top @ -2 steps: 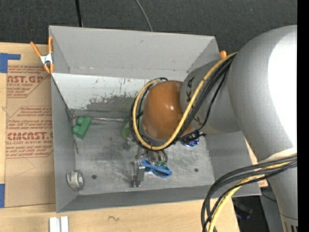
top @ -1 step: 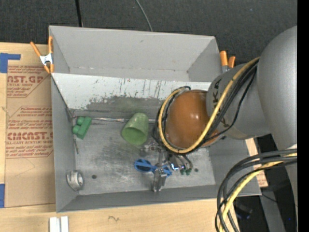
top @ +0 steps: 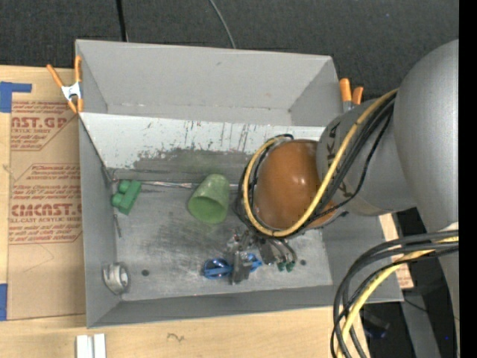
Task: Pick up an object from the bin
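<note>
Camera view looks down into the grey bin (top: 201, 73). The arm (top: 425, 140) comes in from the right, with a round orange cover (top: 287, 183) on its wrist. Under that cover, the end effector (top: 240, 258) is low by the bin floor, close to the near wall and about in the middle.

A small blue thing (top: 215, 268) lies just to its left, touching it or right beside it; I cannot tell which. A small green bit (top: 285, 265) lies just to its right. I cannot tell if the end effector is wide or narrow, or if it holds anything.

A green cup (top: 209, 198) lies on its side a little farther back, next to the orange cover. A green block (top: 125, 196) sits by the left wall. A silver round thing (top: 115, 276) is in the near left corner.

I think the job is only partly done. The end effector is down where it can grab, but nothing is lifted up. What is left is to close on one thing, maybe the blue one since it is nearest, and lift it out of the bin.
</note>
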Robot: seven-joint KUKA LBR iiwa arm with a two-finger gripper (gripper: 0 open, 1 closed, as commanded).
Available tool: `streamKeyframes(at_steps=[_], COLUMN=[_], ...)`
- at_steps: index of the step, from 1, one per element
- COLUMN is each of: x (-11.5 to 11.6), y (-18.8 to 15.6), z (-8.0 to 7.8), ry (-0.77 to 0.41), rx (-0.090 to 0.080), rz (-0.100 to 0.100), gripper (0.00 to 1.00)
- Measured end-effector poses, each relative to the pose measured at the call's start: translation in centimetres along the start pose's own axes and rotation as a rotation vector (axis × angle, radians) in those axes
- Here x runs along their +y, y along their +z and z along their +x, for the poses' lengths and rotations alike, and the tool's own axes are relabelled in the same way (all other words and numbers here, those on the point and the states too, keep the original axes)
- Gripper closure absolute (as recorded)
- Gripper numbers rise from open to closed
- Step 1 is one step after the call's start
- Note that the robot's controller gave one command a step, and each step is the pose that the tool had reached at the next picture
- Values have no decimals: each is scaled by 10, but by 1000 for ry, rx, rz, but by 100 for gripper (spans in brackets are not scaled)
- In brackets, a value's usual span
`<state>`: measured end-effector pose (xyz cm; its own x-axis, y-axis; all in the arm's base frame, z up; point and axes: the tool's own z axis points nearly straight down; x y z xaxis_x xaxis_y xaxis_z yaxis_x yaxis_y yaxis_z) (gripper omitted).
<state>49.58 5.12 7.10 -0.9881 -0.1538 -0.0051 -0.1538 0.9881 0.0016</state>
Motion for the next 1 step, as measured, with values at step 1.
streamKeyframes(at_steps=[1], x=[9], y=[-131], z=[-11], ry=[-317], rx=[-2], rz=[1], gripper=[100])
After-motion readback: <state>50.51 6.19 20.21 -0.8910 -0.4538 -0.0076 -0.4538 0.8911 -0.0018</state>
